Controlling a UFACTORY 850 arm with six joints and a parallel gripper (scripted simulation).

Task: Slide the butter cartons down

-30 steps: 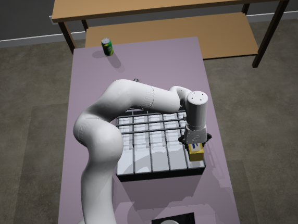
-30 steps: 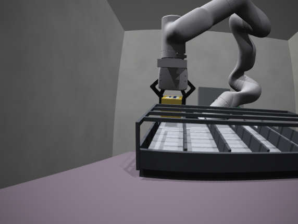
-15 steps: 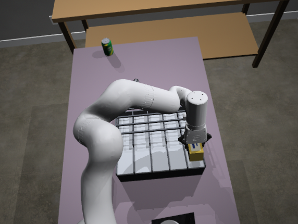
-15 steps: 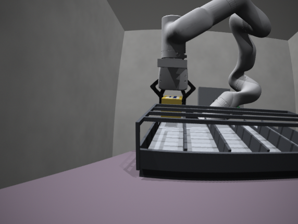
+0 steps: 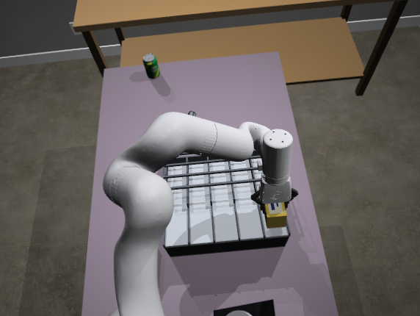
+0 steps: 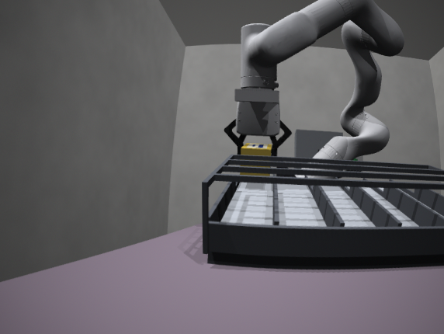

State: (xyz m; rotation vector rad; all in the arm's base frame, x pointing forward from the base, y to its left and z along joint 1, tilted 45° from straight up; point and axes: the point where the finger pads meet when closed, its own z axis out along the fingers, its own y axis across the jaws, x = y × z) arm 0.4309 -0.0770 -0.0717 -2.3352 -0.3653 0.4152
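Note:
The sloped shelf (image 5: 224, 206) with five lanes stands on the purple table; it also shows in the exterior view (image 6: 322, 210). My gripper (image 5: 275, 206) points straight down over the rightmost lane as the top camera sees it, the leftmost in the exterior view (image 6: 256, 152). It is shut on a yellow butter carton (image 5: 275, 214), held by its sides, low inside that lane near the end closest to my base. In the exterior view the carton (image 6: 256, 151) sits partly behind the shelf's top bars. The other lanes look empty. No other carton is in view.
A green can (image 5: 151, 66) stands at the table's far end. A wooden table with a lower shelf (image 5: 239, 37) stands beyond it. Three dark bars (image 5: 213, 172) cross the top of the shelf's far half. A dark base plate (image 5: 246, 308) lies at the near edge.

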